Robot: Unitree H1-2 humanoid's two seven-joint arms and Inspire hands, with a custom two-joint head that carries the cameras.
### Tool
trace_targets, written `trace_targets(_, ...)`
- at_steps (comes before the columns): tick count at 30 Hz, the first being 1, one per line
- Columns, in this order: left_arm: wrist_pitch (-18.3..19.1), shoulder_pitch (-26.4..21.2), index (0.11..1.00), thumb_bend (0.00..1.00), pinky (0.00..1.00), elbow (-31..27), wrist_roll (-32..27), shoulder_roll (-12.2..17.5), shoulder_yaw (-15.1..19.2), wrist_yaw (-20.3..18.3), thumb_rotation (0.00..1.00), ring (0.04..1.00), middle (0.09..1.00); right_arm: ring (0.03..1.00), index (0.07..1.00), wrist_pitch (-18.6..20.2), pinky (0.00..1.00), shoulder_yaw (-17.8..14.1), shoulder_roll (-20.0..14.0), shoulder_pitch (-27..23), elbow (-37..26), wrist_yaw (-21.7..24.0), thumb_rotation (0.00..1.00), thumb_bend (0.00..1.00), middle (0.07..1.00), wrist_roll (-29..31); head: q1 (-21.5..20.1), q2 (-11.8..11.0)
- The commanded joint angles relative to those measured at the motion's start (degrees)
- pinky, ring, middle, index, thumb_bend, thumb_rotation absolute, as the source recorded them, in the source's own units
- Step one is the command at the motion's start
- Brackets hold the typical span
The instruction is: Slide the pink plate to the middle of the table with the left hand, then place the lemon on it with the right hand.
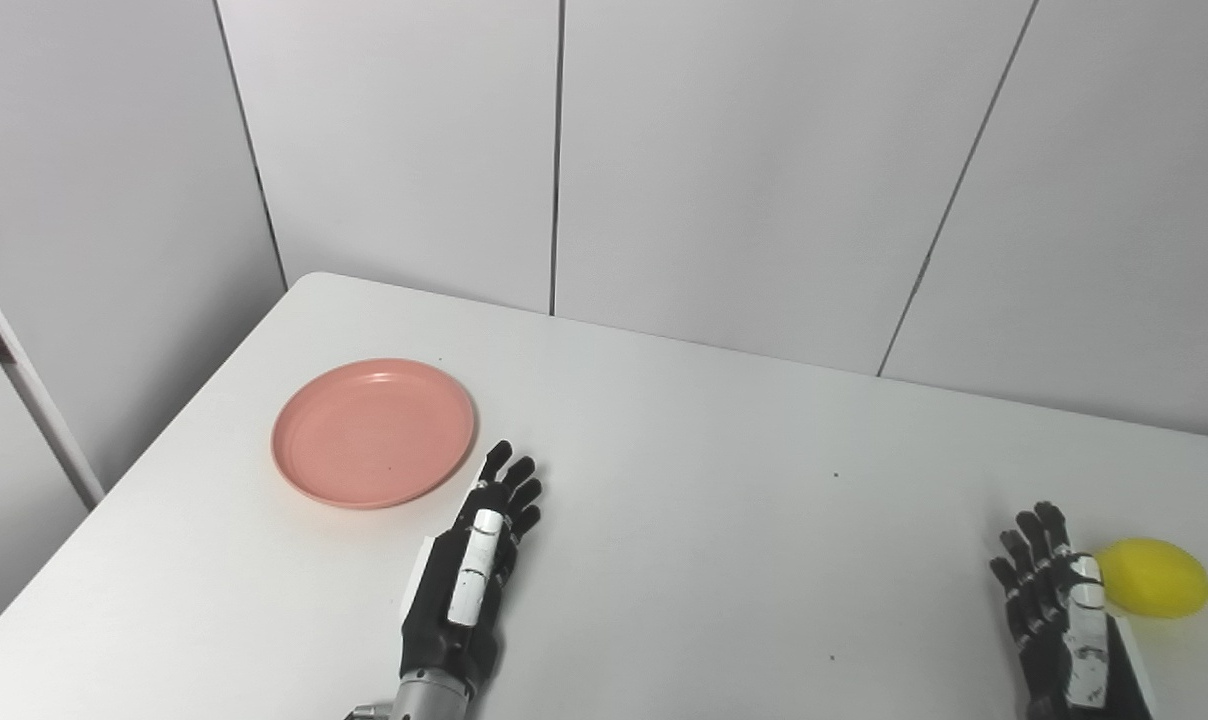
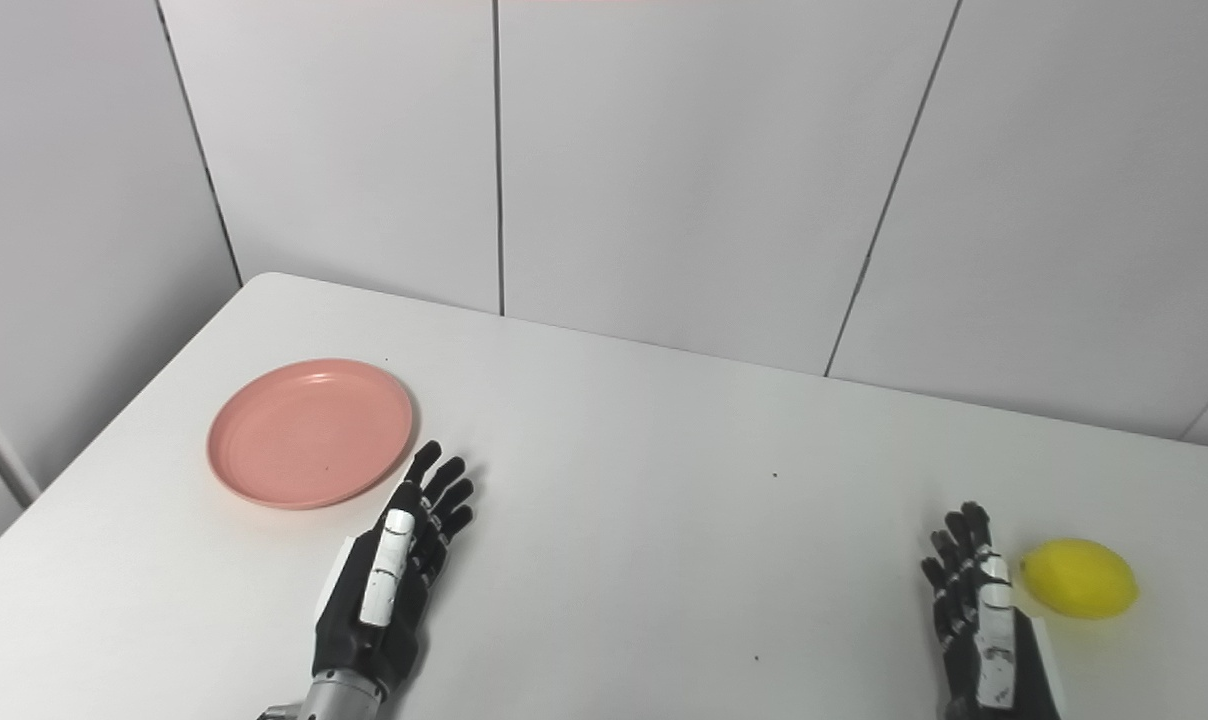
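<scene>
A round pink plate (image 1: pixel 372 432) lies flat on the white table (image 1: pixel 724 500), toward its left side. My left hand (image 1: pixel 472 570) rests just to the plate's lower right, fingers stretched out and apart, holding nothing; its fingertips stop a little short of the rim. At the far right a yellow lemon (image 1: pixel 1154 578) sits on the table. My right hand (image 1: pixel 1059 615) stands open immediately left of the lemon, edge-on with fingers pointing away from me, empty. Whether it touches the lemon I cannot tell.
Grey wall panels (image 1: pixel 664 160) stand behind the table's far edge. The table's left edge runs diagonally past the plate. A few tiny dark specks (image 1: pixel 835 474) dot the tabletop between the hands.
</scene>
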Motion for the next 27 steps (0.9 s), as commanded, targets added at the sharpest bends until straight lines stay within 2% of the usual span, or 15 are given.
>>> trace_targets(1, 1.85, -2.52, 0.943, 0.82, 0.96, -2.92, -1.0, 0.82, 0.29, 0.0, 0.83, 0.951, 0.945, 1.0, 1.0, -1.82, 1.0, 1.23, 3.25, 4.25, 4.33, -0.01, 1.0, 0.73, 1.0, 0.34, -0.07, 0.04)
trace_targets(9, 10.48, -6.38, 0.957, 0.81, 0.99, -7.91, -3.31, 2.53, 2.09, 0.8, 0.84, 0.969, 0.966, 0.999, 1.0, -1.13, 1.0, 1.21, 3.84, 4.54, 3.29, -0.41, 1.0, 0.71, 1.0, 0.41, -0.34, 0.08)
trace_targets(16, 20.99, -11.25, 0.952, 0.8, 0.99, -13.13, -4.96, 4.55, 4.43, 3.25, 0.85, 0.974, 0.969, 0.999, 1.0, -0.69, 1.0, 1.34, 3.97, 5.01, 2.31, -0.28, 1.0, 0.68, 1.0, 0.39, -0.94, -0.03)
trace_targets(22, 21.9, -15.15, 0.981, 0.8, 1.0, -14.05, -11.78, 8.0, 5.26, 7.87, 0.87, 0.998, 0.983, 0.997, 1.0, -0.55, 1.0, 1.27, 4.12, 5.06, 2.25, -0.28, 1.0, 0.67, 1.0, 0.49, -1.19, -0.1)
trace_targets(25, 21.9, -17.24, 0.991, 0.81, 1.0, -12.49, -15.84, 10.79, 7.06, 9.2, 0.87, 1.0, 0.981, 0.993, 1.0, -0.59, 1.0, 1.23, 4.28, 5.16, 2.1, -0.44, 1.0, 0.66, 1.0, 0.32, -1.21, -0.19)
trace_targets(27, 21.88, -18.41, 0.951, 0.83, 1.0, -11.17, -16.59, 12.38, 8.27, 9.1, 0.86, 0.967, 0.948, 0.991, 1.0, -0.61, 1.0, 1.2, 4.36, 5.19, 2.07, -0.5, 1.0, 0.66, 1.0, 0.27, -1.25, -0.22)
